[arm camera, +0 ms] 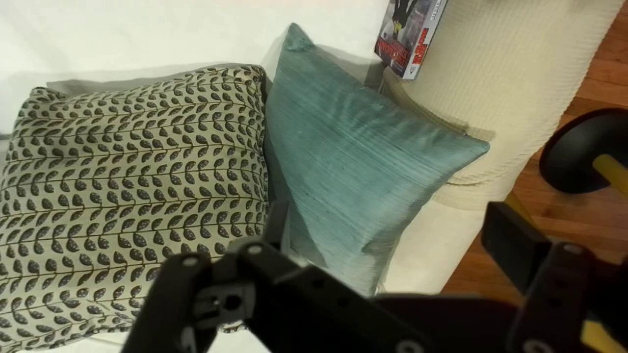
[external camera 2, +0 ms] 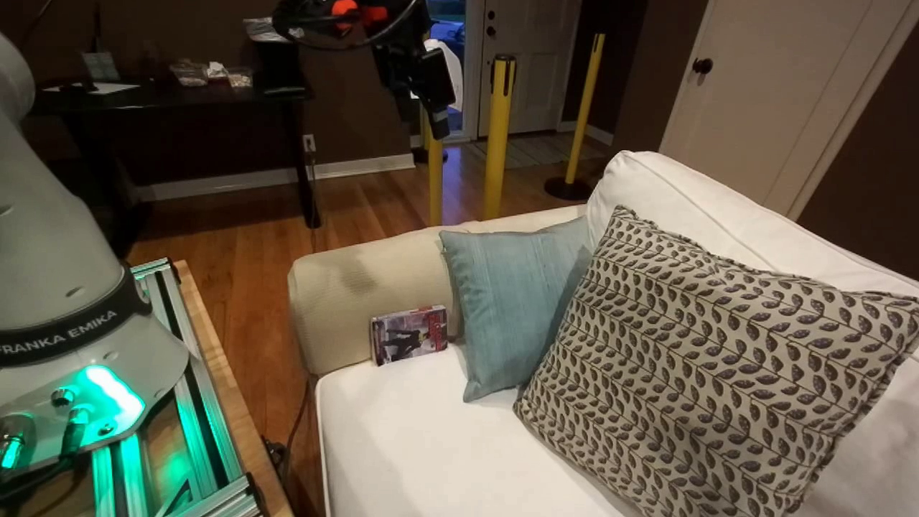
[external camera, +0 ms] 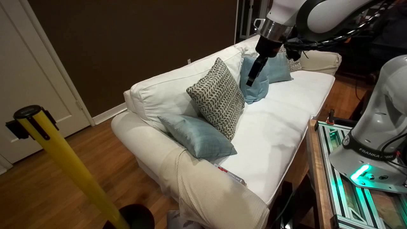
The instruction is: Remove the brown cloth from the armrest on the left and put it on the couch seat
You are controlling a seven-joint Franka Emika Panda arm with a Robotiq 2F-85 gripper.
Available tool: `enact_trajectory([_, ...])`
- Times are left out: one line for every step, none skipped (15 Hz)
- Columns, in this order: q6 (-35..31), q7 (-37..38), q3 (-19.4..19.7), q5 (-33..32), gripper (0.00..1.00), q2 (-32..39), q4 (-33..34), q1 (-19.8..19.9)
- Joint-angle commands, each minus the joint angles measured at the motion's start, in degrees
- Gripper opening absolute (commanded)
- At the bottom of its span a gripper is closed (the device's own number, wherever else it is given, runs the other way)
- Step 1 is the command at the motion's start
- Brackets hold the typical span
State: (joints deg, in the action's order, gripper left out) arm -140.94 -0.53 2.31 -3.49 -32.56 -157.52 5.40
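Observation:
The brown cloth, a pale tan ribbed sheet, is draped over the near armrest in an exterior view [external camera: 206,194]. It also shows in an exterior view [external camera 2: 330,309] and in the wrist view [arm camera: 510,73]. The bare part of the armrest [external camera: 136,133] is cream-white, also in the wrist view [arm camera: 431,245]. The couch seat [external camera: 273,127] is long, flat and white, also in an exterior view [external camera 2: 431,438]. My gripper [arm camera: 395,233] is open and empty. It is in the air above the couch, away from the cloth, in both exterior views [external camera: 251,81] [external camera 2: 439,126].
A teal cushion [arm camera: 343,142] leans on the armrest and overlaps the cloth's edge. A leaf-patterned cushion [external camera: 219,98] stands beside it. A boxed case [external camera 2: 409,334] stands on the seat against the cloth. More teal cushions [external camera: 254,82] lie farther along. A yellow post [external camera: 70,162] stands outside the armrest.

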Motion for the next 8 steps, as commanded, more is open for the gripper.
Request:
enact_trajectory([0.97,2.37,-3.14,2.01,1.00,6.69,4.75,-3.98])
enact_trajectory([0.14,2.89,-4.43,2.91,1.00,9.38,6.12,-5.93])
enact_trajectory([0.62,2.91,-5.33,3.98,1.00,11.85,7.58,-7.73])
enact_trajectory([0.21,2.81,-6.38,5.03,1.00,14.68,8.96,-9.61])
enact_trajectory([0.33,2.14,-6.72,7.50,1.00,17.89,10.49,-11.81])
enact_trajectory([-0.20,1.56,-6.85,10.28,1.00,20.39,11.56,-13.54])
enact_trajectory([-0.07,1.80,-7.06,13.30,1.00,23.46,12.72,-14.68])
enact_trajectory([-0.28,1.03,-7.30,15.98,1.00,26.08,13.67,-15.67])
